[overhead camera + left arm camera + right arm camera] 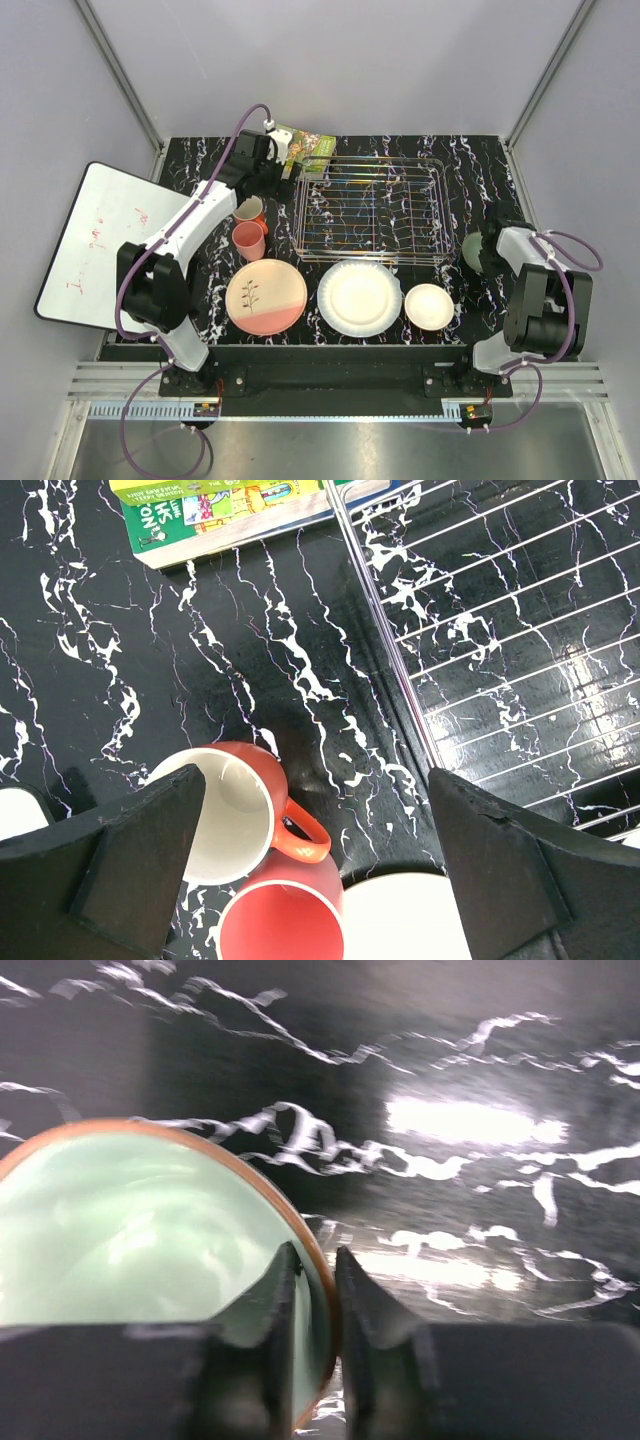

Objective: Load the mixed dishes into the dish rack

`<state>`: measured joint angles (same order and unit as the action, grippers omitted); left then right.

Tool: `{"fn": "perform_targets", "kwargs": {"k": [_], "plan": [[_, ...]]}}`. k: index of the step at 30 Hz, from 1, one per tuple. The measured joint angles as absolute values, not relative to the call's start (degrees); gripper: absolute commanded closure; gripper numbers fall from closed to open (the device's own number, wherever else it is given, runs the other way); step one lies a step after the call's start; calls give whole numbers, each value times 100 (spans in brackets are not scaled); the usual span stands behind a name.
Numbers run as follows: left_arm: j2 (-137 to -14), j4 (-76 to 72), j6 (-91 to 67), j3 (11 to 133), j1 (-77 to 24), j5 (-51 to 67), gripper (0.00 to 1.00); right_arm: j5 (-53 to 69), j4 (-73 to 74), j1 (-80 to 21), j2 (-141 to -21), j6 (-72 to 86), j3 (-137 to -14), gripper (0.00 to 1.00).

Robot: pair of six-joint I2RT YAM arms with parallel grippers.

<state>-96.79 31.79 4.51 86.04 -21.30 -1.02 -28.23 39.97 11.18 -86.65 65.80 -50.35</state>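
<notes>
At the right end of the table:

1. Right gripper (pixel 318 1295): fingers drawn nearly together, one inside and one outside the wall of the pale green bowl (pixel 130 1240), clamped on its rim. The bowl sits just right of the near right corner of the dish rack (pixel 372 208). Whether it rests on the table (pixel 470 170) or is lifted cannot be told.
2. Left gripper (pixel 315 790): fingers wide apart, holding nothing, above bare black marbled table just left of the rack's far left corner.
3. Two salmon-pink cups (pixel 283 920): upright and touching each other, on the near side of the left gripper and just left of the rack. The farther one has a cream inside and a handle.
4. Pink-and-cream plate (pixel 266 296), large white plate (pixel 359 297) and small cream bowl (pixel 429 306): in a row left to right along the near side, all on the table outside the rack.
5. Green book (pixel 305 145): at the rack's far left corner.
6. White board (pixel 100 235): off the table's left edge.
</notes>
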Motion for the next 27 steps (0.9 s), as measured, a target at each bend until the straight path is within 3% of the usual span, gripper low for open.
{"fn": "perform_targets", "kwargs": {"k": [2,18,27], "plan": [[-9679,3179,449,8604,-2130,-102,1,-2746,3837,1184,-8584,6539,-5035,100],[-9679,3181,449,8604,-2130,-16,1,-2886,4080,1267,-7378,5566,-5013,100],[-9666,3413,449,8665,-2130,-19,1,-4289,3962,-137,-7358,4458,-5920,100]]}}
